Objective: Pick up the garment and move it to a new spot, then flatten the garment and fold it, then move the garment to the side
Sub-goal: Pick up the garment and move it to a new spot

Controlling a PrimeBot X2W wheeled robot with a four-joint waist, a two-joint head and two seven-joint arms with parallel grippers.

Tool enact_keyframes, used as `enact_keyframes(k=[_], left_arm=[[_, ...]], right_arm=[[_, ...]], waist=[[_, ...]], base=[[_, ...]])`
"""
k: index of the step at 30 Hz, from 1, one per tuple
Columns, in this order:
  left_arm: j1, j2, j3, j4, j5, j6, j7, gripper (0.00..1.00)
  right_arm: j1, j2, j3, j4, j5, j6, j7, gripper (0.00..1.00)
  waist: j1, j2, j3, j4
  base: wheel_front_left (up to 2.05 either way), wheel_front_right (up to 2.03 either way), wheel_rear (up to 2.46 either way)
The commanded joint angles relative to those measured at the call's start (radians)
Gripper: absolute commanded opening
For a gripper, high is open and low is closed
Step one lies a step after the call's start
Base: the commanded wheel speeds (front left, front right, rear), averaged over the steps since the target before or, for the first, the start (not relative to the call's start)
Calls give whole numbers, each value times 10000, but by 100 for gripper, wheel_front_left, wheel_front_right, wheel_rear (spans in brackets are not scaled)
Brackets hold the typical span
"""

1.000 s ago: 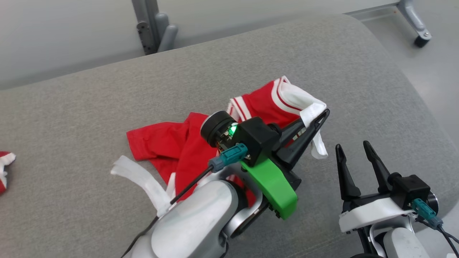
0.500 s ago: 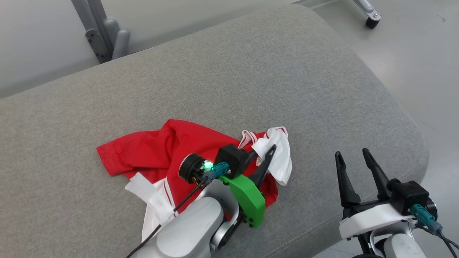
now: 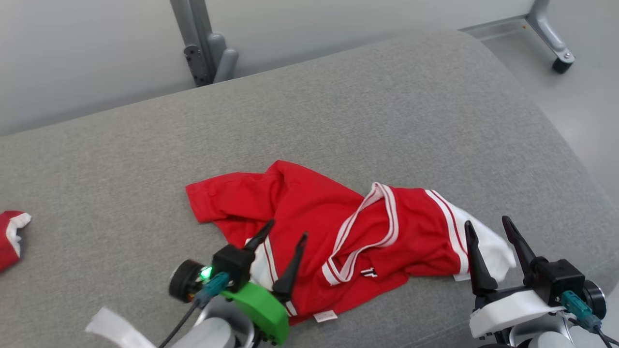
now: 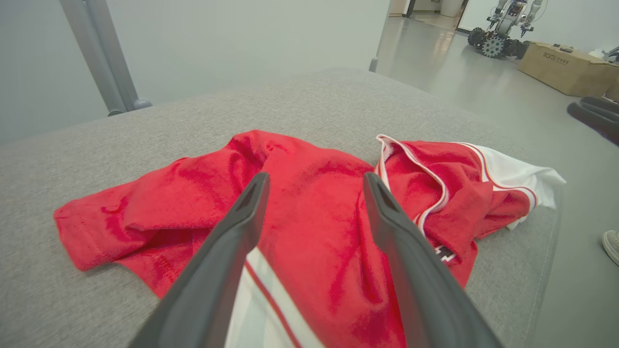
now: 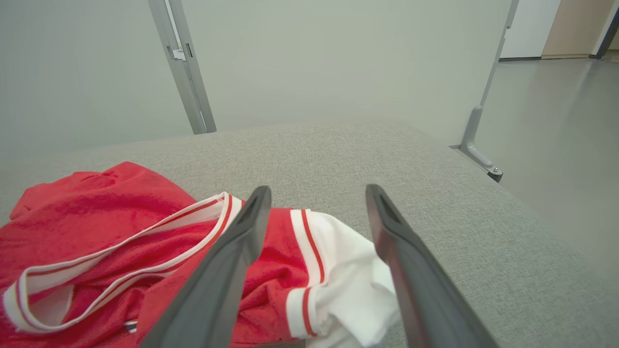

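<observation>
**Rumpled Shirt Near Couch Edge**

The shirt lay bunched on the couch, close to its front edge. Both grippers stood open, the left gripper over its left side, the right gripper by the white sleeve. Pinching doubled layers could set creases; a forward tug could slide it off.

Red/white garment crumpled on grey cushion; L gripper & R gripper spread apart.
</observation>
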Motion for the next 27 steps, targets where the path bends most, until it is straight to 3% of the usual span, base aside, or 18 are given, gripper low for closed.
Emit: enact_keyframes(k=[1,4,7,11,19,27], left_arm=[[597,497,352,-463,200,413,-193,100],[1340,916,951,-1114,459,1021,-328,100],[1872,1066,1576,-1691,839,1344,-329,100],[3207,972,2900,-2538,1471,1452,-312,100],[5378,483,5373,-2846,2631,756,-316,100],[6298,-380,7335,-2752,3630,-777,-317,100]], right_arm=[[240,-28,-89,-41,-166,-3,-32,100],[461,-29,-137,-84,-295,-3,-32,100],[595,-31,-181,-131,-396,-3,-32,100],[819,-26,-363,-228,-680,-3,-32,100],[1138,-31,-700,-394,-1051,-3,-32,100],[1411,-31,-879,-379,-1105,-3,-32,100]], waist=[[0,118,-542,799],[0,118,-783,1205],[0,118,-878,1471],[0,118,-1051,2016],[0,118,-1304,2813],[0,118,-1435,3095]], base=[[0,0,0],[0,0,0],[0,0,0],[0,0,0],[0,0,0],[0,0,0]])
